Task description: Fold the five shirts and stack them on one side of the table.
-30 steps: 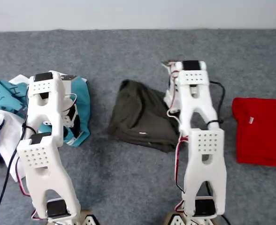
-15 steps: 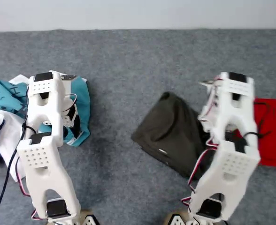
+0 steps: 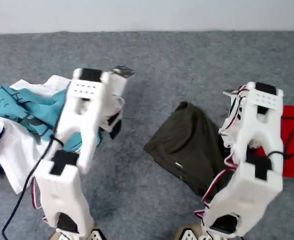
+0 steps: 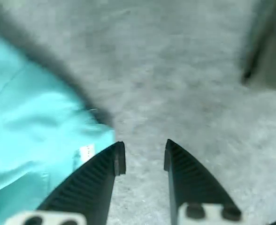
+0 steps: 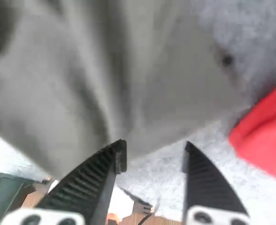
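Note:
A dark olive shirt (image 3: 187,145) lies bunched right of centre, its right edge under the right arm (image 3: 254,130). Beside it a red shirt (image 3: 293,145) lies flat at the right edge. My right gripper (image 5: 154,157) is open, low at the rim of the olive shirt (image 5: 81,70), with the red shirt (image 5: 264,136) to one side. A teal shirt (image 3: 32,115) sits on a white one (image 3: 7,150) at the left. My left gripper (image 4: 142,157) is open and empty over bare carpet, just off the teal shirt's (image 4: 30,131) edge.
Grey carpet (image 3: 152,65) covers the table, with a pale wall along the far edge. Open carpet lies between the teal pile and the olive shirt. The olive shirt (image 4: 269,56) shows far off in the left wrist view.
The olive shirt slid right toward the red one as the right arm moved right. The left arm has swung off the teal shirt toward the centre.

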You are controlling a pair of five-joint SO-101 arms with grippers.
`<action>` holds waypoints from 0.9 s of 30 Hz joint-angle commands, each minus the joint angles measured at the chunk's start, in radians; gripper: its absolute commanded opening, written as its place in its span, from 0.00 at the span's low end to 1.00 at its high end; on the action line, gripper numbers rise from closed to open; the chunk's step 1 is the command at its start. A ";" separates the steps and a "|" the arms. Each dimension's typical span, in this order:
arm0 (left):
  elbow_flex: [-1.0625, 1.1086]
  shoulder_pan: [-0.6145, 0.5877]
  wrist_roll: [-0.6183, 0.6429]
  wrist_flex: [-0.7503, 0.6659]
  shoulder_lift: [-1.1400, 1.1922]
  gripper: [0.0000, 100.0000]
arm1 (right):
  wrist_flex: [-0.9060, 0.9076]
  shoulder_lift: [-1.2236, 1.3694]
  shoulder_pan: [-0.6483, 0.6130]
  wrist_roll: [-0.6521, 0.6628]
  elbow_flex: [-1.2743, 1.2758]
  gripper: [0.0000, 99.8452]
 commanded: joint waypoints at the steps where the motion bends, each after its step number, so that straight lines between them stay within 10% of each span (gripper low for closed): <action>1: 0.051 0.133 -0.049 0.025 -0.091 0.15 | 0.042 -0.185 -0.041 -0.008 0.104 0.23; 9: 0.065 0.361 -0.055 -0.107 -0.089 0.15 | 0.036 -0.530 -0.039 0.023 0.138 0.23; 27: 0.177 0.388 0.075 -0.485 -0.087 0.15 | 0.033 -0.731 -0.038 0.020 0.144 0.23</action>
